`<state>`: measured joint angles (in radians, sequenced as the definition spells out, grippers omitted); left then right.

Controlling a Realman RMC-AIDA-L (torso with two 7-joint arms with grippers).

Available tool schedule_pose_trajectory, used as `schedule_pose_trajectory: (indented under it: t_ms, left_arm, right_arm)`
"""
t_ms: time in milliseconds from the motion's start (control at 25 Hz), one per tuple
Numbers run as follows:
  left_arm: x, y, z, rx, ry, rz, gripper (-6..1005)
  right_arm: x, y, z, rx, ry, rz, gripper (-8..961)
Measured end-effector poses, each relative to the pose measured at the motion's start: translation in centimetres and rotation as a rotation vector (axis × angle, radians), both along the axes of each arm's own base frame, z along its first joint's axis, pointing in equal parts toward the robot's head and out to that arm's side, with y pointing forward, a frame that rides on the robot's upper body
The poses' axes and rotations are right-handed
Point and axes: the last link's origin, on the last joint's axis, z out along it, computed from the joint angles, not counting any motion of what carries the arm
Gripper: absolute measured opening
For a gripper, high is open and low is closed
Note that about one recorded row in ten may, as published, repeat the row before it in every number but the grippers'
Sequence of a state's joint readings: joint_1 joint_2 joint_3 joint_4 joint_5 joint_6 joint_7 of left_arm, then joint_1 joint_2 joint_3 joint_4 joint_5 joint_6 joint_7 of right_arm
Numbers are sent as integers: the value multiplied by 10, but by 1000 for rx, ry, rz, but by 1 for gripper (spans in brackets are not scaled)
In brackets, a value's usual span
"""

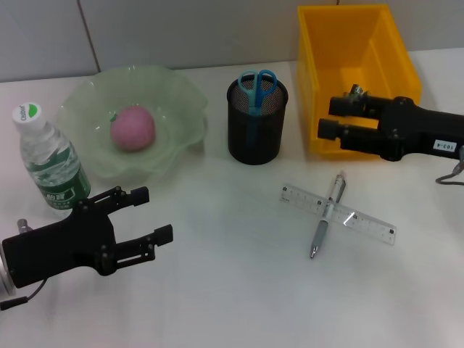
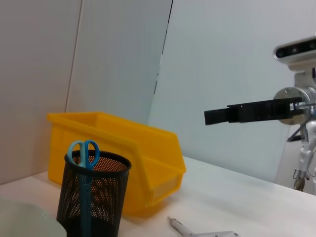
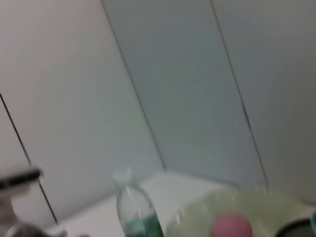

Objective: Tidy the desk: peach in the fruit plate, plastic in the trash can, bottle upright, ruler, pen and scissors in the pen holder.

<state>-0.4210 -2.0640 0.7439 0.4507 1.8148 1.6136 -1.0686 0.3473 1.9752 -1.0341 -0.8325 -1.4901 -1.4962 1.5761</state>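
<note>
Pen (atop ruler) lies near right gripper, fingers apart, empty.

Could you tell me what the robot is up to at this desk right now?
It is tidying, and neither gripper holds anything. The peach is in the plate, the bottle stands upright and the scissors are in the holder. The pen still lies across the ruler on the desk. The left gripper hovers open by the bottle; the right gripper is over the yellow bin.
</note>
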Motion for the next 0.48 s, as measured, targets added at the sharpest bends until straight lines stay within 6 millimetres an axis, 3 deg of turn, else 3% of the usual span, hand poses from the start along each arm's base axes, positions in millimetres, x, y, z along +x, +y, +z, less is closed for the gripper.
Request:
schedule_pose_trajectory:
  t_ms: [480]
  left_arm:
    - [-3, -1, 1, 10, 7, 10, 817]
  right_arm:
    - [-32, 32, 15, -184, -359, -73, 620]
